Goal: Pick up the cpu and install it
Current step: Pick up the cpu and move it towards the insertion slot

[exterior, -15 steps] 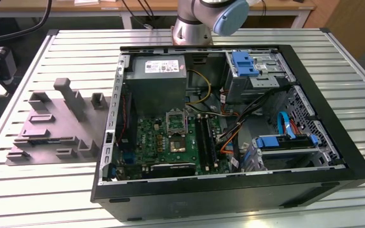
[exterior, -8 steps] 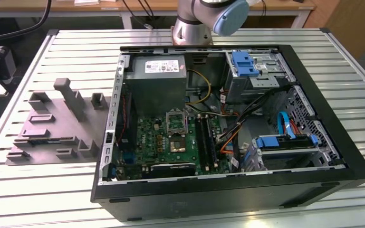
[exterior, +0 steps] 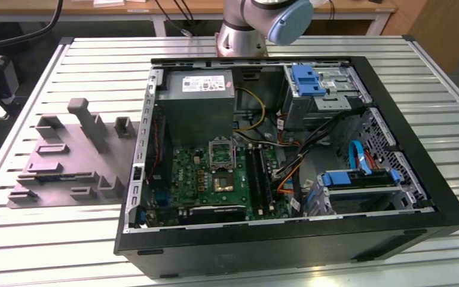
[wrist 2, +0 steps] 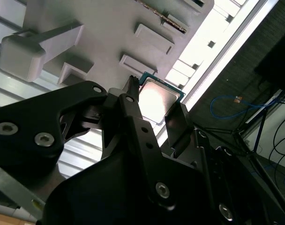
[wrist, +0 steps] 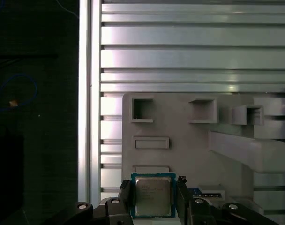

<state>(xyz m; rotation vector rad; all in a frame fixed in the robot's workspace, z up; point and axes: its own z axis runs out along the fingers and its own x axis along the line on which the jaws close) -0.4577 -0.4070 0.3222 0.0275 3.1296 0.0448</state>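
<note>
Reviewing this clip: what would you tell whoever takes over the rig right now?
Gripper: fingers shut on the cpu, holding it by two opposite edges over the grey fixture, seen in both wrist views.
Done: cpu picked up.
Left: installation; the cpu is not yet at the circuit board inside the open computer case.

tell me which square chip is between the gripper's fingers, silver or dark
The silver, green-rimmed cpu, held in the gripper; the dark chip sits on the green board.
</note>
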